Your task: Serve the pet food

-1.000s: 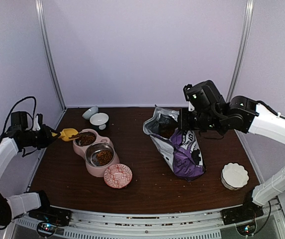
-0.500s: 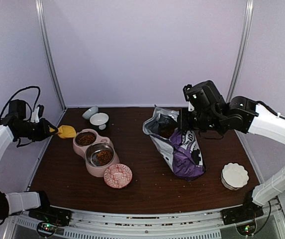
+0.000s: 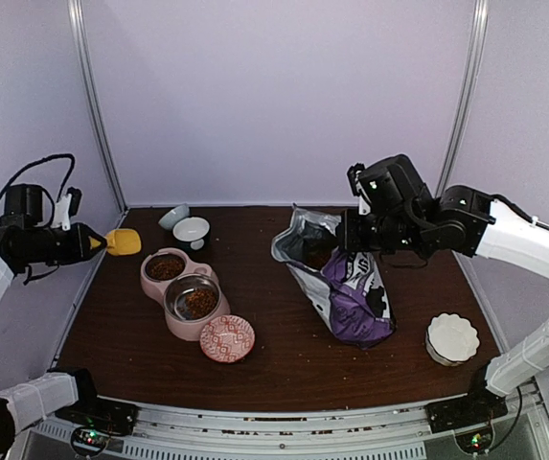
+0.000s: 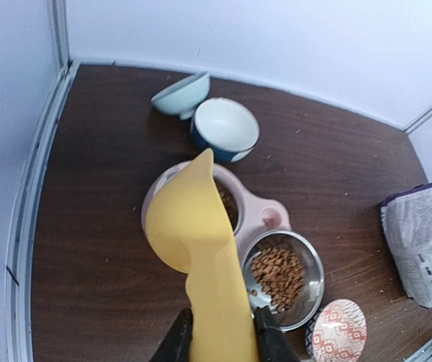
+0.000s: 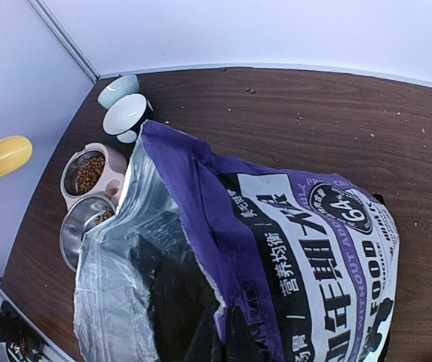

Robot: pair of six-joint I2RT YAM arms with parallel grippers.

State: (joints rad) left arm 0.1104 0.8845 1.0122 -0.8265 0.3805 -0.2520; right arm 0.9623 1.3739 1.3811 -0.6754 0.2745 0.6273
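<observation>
Brown kibble [image 4: 277,273] lies in both steel bowls of the pink double feeder [image 3: 184,291]; the far bowl [image 5: 89,172] is fuller. My left gripper [image 4: 222,341] is shut on the handle of the yellow scoop [image 4: 193,226], held above the table's left edge and back from the feeder; the scoop [image 3: 122,241] looks empty. My right gripper [image 5: 227,343] is shut on the rim of the purple food bag [image 5: 306,249] and holds its mouth open. The bag [image 3: 346,287] lies right of centre, silver lining showing.
A pale blue bowl [image 3: 172,216] and a white-and-blue bowl [image 3: 192,230] stand at the back left. A red patterned dish [image 3: 227,338] sits in front of the feeder. A white scalloped bowl [image 3: 451,337] is at the front right. Walls close in on three sides.
My left gripper has lifted the scoop up and back to the left, away from the feeder's far bowl. The right gripper and bag have barely moved.
</observation>
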